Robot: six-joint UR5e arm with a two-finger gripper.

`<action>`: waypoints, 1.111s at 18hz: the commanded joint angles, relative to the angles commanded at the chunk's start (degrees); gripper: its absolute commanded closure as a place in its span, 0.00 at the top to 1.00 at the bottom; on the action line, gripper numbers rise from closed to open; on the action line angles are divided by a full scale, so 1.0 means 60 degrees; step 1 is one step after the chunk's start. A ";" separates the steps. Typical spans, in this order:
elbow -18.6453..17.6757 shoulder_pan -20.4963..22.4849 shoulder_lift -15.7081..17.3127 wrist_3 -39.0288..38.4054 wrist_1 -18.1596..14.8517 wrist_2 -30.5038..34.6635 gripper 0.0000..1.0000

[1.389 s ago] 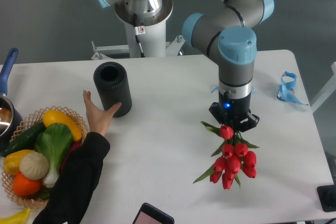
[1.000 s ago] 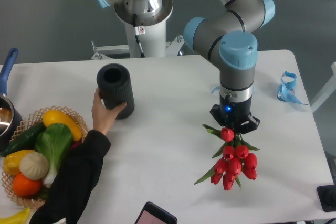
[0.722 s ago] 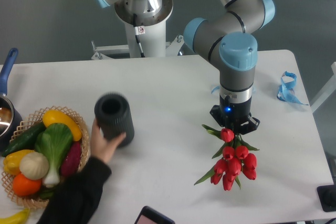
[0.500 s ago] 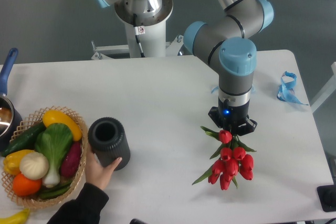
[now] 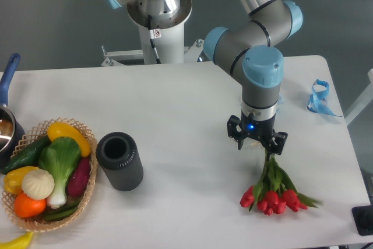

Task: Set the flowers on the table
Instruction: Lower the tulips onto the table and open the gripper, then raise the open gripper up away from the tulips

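**Resting on the tabletop: the tulips look set down**

Lying flat on the white tabletop (image 5: pixel 175 103), the flowers (image 5: pixel 274 193) appear to be where the task wants them. The red heads fan out toward the near edge on the right side, and the green stems run back up toward the gripper (image 5: pixel 257 142).

Judged from this view, the placing itself looks done or all but done. The bunch no longer hangs from the arm; it spreads out on the surface, blooms and leaves resting low. What seems left is for the arm to lift clear without dragging the stems.

The gripper hovers just beyond the far end of the stems, its fingers spread apart, with the stem ends lying below and slightly right of them. Whether a finger touches the stems cannot be told from this angle, though nothing seems clamped.

Well to the left stand a dark cylindrical vase (image 5: pixel 119 161) and, beside it, a wicker basket (image 5: pixel 87 188) of vegetables. A blue ribbon (image 5: pixel 319 98) lies on the far right of the tabletop.
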 joint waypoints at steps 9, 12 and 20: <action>-0.0117 0.0953 -0.0059 0.1391 0.0453 -0.0058 1.00; -0.0219 0.0924 -0.0102 0.1407 0.0528 -0.0044 1.00; -0.0234 0.0880 -0.0132 0.1392 0.0557 -0.0029 1.00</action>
